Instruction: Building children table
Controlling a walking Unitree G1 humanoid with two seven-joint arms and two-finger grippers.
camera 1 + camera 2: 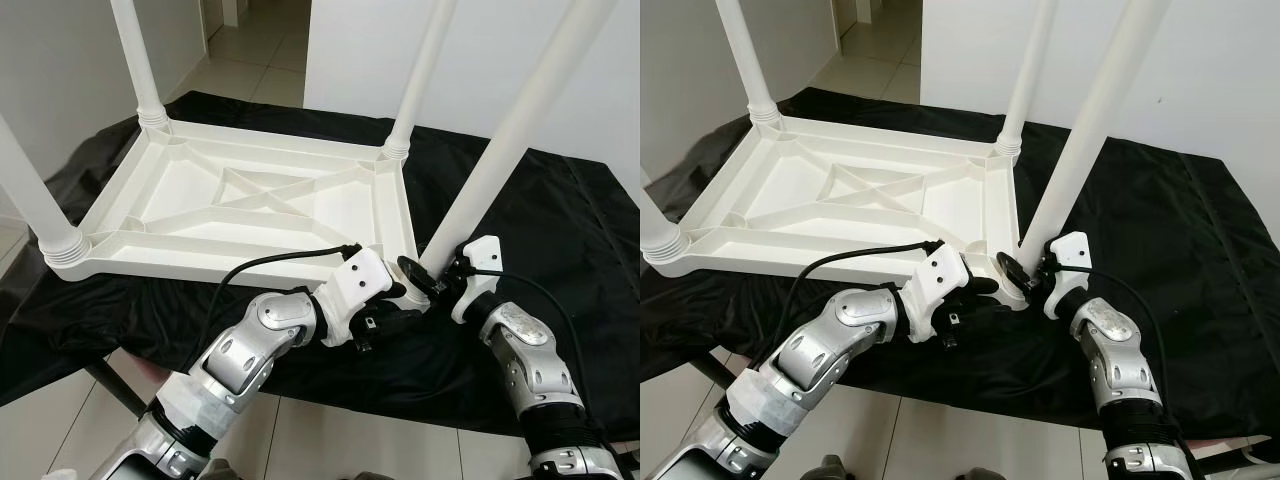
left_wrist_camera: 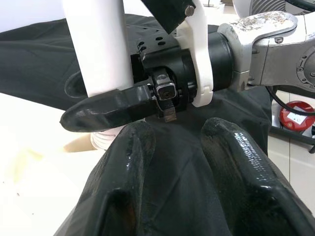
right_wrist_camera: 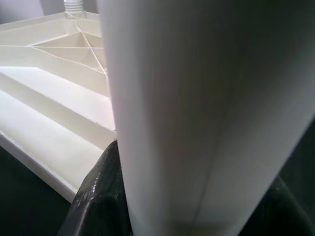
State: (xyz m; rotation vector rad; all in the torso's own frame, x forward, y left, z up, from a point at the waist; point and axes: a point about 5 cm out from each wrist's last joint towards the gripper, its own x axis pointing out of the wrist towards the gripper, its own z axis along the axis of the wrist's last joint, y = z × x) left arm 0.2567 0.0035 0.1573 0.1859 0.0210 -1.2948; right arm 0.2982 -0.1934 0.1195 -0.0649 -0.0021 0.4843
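A white plastic children's table (image 1: 250, 200) lies upside down on a black cloth, its four white legs pointing up. My right gripper (image 1: 430, 278) is shut on the near-right leg (image 1: 520, 120) just above its socket at the table's near-right corner. In the right wrist view that leg (image 3: 197, 98) sits between the black fingers (image 3: 96, 196). My left gripper (image 1: 395, 305) hangs low beside the same corner, open, with only cloth between its fingers (image 2: 221, 147). Seen from the left wrist, the right gripper's finger (image 2: 106, 110) wraps the leg (image 2: 98, 44).
The black cloth (image 1: 560, 220) covers a low surface and drapes over its near edge. Three other legs stand at the near left (image 1: 30, 195), far left (image 1: 135, 50) and far right (image 1: 425, 60). A white wall rises behind; tiled floor lies below. A red object (image 2: 295, 115) sits on the floor.
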